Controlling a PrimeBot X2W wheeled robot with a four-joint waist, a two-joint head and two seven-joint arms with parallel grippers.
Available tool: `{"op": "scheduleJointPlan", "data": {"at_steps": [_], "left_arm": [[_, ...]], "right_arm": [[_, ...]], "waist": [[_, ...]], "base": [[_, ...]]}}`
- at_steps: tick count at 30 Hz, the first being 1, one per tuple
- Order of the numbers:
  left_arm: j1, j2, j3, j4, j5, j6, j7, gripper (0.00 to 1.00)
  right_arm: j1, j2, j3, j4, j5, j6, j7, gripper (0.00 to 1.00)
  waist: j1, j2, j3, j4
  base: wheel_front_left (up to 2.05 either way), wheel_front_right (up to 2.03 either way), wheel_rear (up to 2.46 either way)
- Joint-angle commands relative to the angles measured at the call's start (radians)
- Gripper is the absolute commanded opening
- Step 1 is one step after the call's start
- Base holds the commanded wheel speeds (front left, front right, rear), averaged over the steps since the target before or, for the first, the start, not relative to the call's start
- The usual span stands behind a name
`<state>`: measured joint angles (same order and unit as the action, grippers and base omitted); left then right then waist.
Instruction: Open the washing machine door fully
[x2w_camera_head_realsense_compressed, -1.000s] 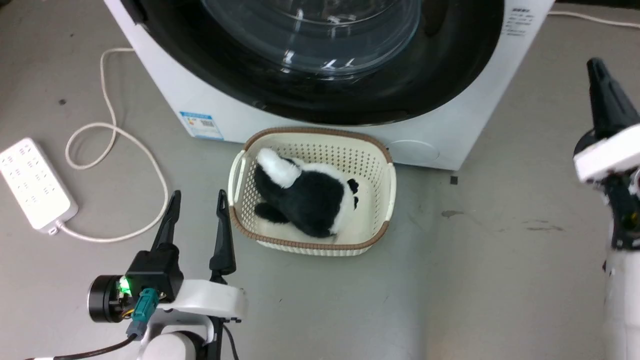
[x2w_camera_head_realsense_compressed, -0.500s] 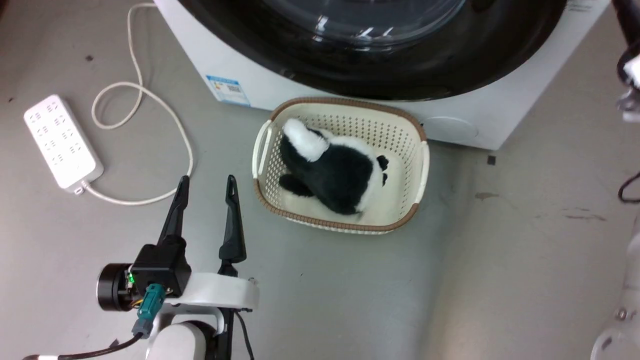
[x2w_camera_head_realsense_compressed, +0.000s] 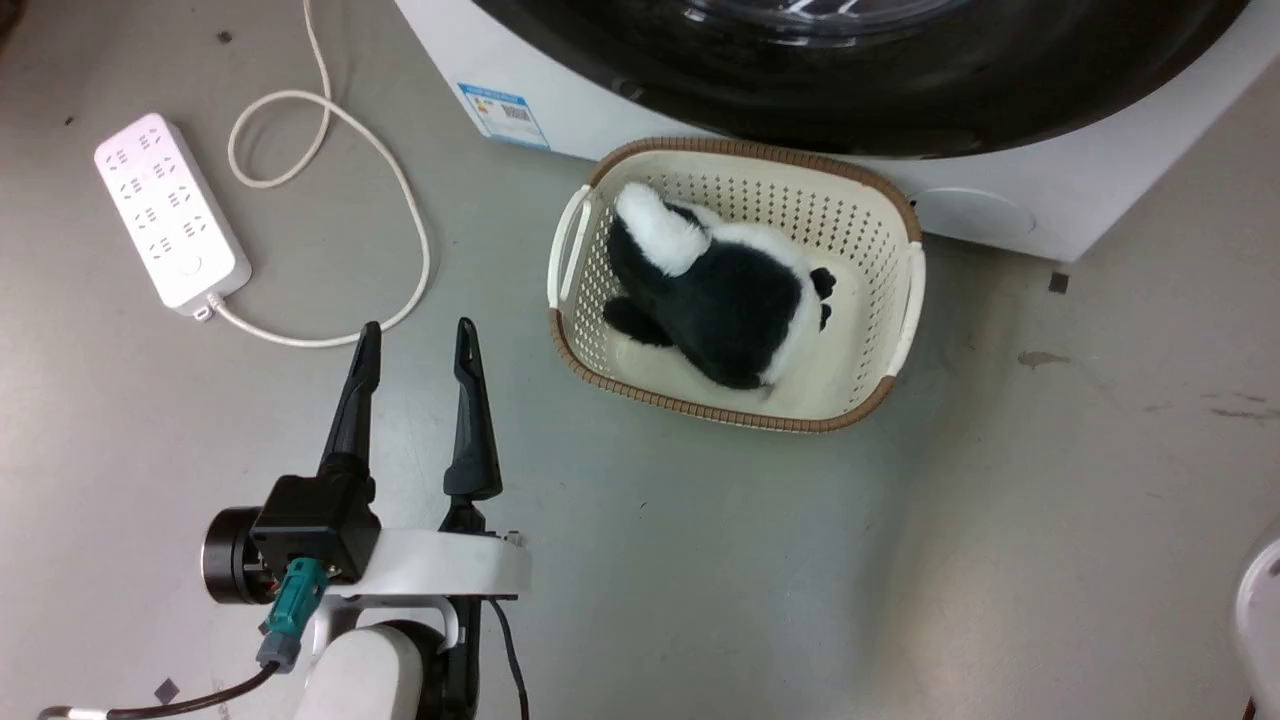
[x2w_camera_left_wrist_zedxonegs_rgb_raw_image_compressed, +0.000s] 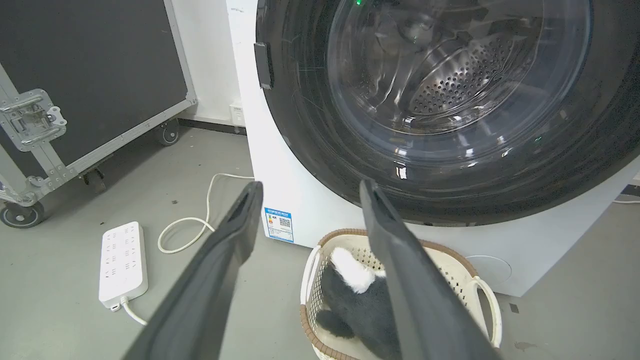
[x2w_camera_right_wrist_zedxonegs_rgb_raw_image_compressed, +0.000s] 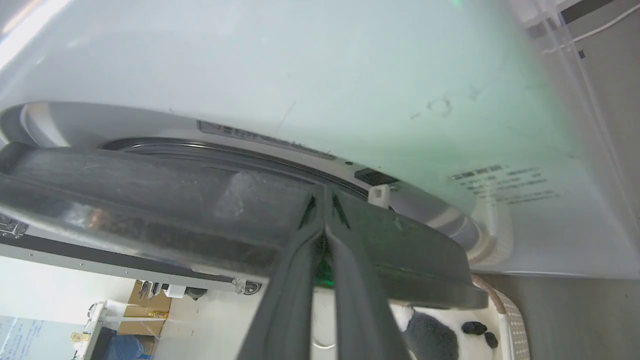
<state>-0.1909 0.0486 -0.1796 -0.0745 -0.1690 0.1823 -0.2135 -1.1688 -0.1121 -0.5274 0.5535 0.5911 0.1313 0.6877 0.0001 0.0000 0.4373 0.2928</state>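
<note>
The washing machine door (x2w_camera_head_realsense_compressed: 900, 90) is a glossy black ring with a clear glass bowl (x2w_camera_left_wrist_zedxonegs_rgb_raw_image_compressed: 450, 90), standing slightly ajar on the white washing machine (x2w_camera_head_realsense_compressed: 450, 50). In the right wrist view my right gripper (x2w_camera_right_wrist_zedxonegs_rgb_raw_image_compressed: 325, 197) is shut, its tips at the gap between the dark door rim (x2w_camera_right_wrist_zedxonegs_rgb_raw_image_compressed: 150, 200) and the washing machine's white front (x2w_camera_right_wrist_zedxonegs_rgb_raw_image_compressed: 300, 75). Nothing shows between the fingers. My left gripper (x2w_camera_head_realsense_compressed: 415, 335) stands open over the floor, left of the basket and apart from the door. Its fingers (x2w_camera_left_wrist_zedxonegs_rgb_raw_image_compressed: 235, 240) frame the washing machine's lower front in the left wrist view.
A cream basket (x2w_camera_head_realsense_compressed: 905, 300) with a black-and-white plush toy (x2w_camera_head_realsense_compressed: 730, 300) sits on the floor right before the washer. A white power strip (x2w_camera_head_realsense_compressed: 170, 210) and its looping cable (x2w_camera_head_realsense_compressed: 400, 200) lie at the left. A black wheeled case (x2w_camera_left_wrist_zedxonegs_rgb_raw_image_compressed: 90, 75) stands left of the machine.
The head camera has swung, so washer, basket and power strip slid up and right in the picture. My right gripper moved past the picture's right edge toward the door. The left gripper stays open.
</note>
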Motion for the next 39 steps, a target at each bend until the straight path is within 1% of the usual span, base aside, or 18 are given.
{"op": "scheduleJointPlan", "data": {"at_steps": [1, 4, 13, 15, 16, 17, 23, 26, 30, 31, 32, 33, 34, 35, 36, 37, 38, 39], "left_arm": [[-0.024, 0.001, -0.003, -0.005, -0.002, 0.006, -0.011, 1.00], [-0.033, 0.001, -0.008, -0.009, -0.014, 0.010, -0.017, 1.00], [-0.048, 0.002, -0.028, 0.001, -0.032, 0.028, -0.036, 1.00], [-0.047, 0.002, -0.024, 0.005, -0.031, 0.030, -0.040, 1.00], [-0.043, 0.002, -0.025, 0.019, -0.028, 0.028, -0.046, 1.00], [-0.040, 0.002, -0.026, 0.025, -0.027, 0.027, -0.048, 1.00], [0.001, 0.002, -0.027, 0.064, -0.016, 0.011, -0.048, 1.00], [0.028, 0.002, -0.035, 0.098, -0.007, -0.003, -0.048, 1.00], [0.057, 0.002, -0.041, 0.143, 0.003, -0.019, -0.048, 1.00], [0.057, 0.002, -0.041, 0.143, 0.003, -0.019, -0.048, 1.00], [0.071, 0.002, -0.041, 0.154, 0.004, -0.022, -0.048, 1.00], [0.071, 0.002, -0.041, 0.154, 0.004, -0.022, -0.048, 1.00], [0.085, 0.002, -0.043, 0.160, 0.005, -0.026, -0.048, 1.00], [0.085, 0.002, -0.043, 0.160, 0.005, -0.026, -0.048, 1.00], [0.091, 0.002, -0.045, 0.161, 0.006, -0.029, -0.048, 1.00], [0.099, 0.002, -0.049, 0.162, 0.011, -0.036, -0.048, 1.00], [0.099, 0.002, -0.049, 0.162, 0.011, -0.036, -0.048, 1.00], [0.101, 0.002, -0.052, 0.162, 0.015, -0.040, -0.048, 1.00]], "right_arm": [[-0.050, -0.003, -0.022, 0.022, 0.011, 0.000, 0.024, 0.00], [-0.085, -0.006, -0.057, 0.051, 0.007, 0.000, 0.057, 0.00], [-0.122, 0.013, -0.133, 0.092, 0.028, -0.001, 0.235, 0.00], [-0.100, 0.020, -0.141, 0.077, 0.036, -0.001, 0.275, 0.00], [-0.048, 0.031, -0.156, 0.039, 0.058, -0.001, 0.324, 0.00], [-0.028, 0.036, -0.162, 0.027, 0.071, -0.001, 0.341, 0.00], [0.155, 0.058, -0.132, -0.054, 0.130, -0.001, 0.384, 0.00], [0.240, 0.061, -0.094, -0.071, 0.193, -0.001, 0.397, 0.00], [0.350, 0.061, 0.006, -0.072, 0.318, -0.001, 0.370, 0.00], [0.350, 0.061, 0.006, -0.072, 0.318, -0.001, 0.370, 0.00], [0.406, 0.062, 0.073, -0.075, 0.384, -0.001, 0.353, 0.00], [0.406, 0.062, 0.073, -0.075, 0.384, -0.001, 0.353, 0.00], [0.460, 0.062, 0.146, -0.082, 0.451, -0.001, 0.334, 0.00], [0.460, 0.062, 0.146, -0.082, 0.451, -0.001, 0.334, 0.00], [0.485, 0.062, 0.185, -0.090, 0.478, -0.001, 0.325, 0.00], [0.527, 0.062, 0.259, -0.110, 0.527, -0.001, 0.310, 0.00], [0.527, 0.062, 0.259, -0.110, 0.527, -0.001, 0.310, 0.00], [0.545, 0.062, 0.294, -0.120, 0.550, -0.001, 0.302, 0.00]], "waist": [[-0.0001, 0.0000, 0.012, 0.006], [-0.0001, 0.0000, 0.025, 0.013], [-0.0001, 0.0000, 0.038, 0.025], [-0.0001, 0.0000, 0.029, 0.025], [-0.0001, 0.0000, 0.004, 0.027], [-0.0001, 0.0000, -0.007, 0.027], [-0.0001, 0.0000, -0.102, 0.004], [-0.0001, 0.0000, -0.147, -0.005], [-0.0001, 0.0000, -0.199, -0.015], [-0.0001, 0.0000, -0.199, -0.015], [-0.0001, 0.0000, -0.222, -0.018], [-0.0001, 0.0000, -0.222, -0.018], [-0.0001, 0.0000, -0.240, -0.022], [-0.0001, 0.0000, -0.240, -0.022], [-0.0001, 0.0000, -0.247, -0.023], [-0.0001, 0.0000, -0.251, -0.026], [-0.0001, 0.0000, -0.251, -0.026], [-0.0001, 0.0000, -0.252, -0.026]], "base": [[0.00, 0.00, 0.00], [0.00, 0.00, 0.00], [0.00, 0.00, 0.00], [0.00, 0.00, 0.00], [0.00, 0.00, 0.00], [0.00, 0.00, 0.00], [0.00, 0.00, 0.00], [0.00, 0.00, 0.00], [0.00, 0.00, 0.00], [0.00, 0.00, 0.00], [0.00, 0.00, 0.00], [0.00, 0.00, 0.00], [0.00, 0.00, 0.00], [0.00, 0.00, 0.00], [0.00, 0.00, 0.00], [0.00, 0.00, 0.00], [0.00, 0.00, 0.00], [0.00, 0.00, 0.00]]}}
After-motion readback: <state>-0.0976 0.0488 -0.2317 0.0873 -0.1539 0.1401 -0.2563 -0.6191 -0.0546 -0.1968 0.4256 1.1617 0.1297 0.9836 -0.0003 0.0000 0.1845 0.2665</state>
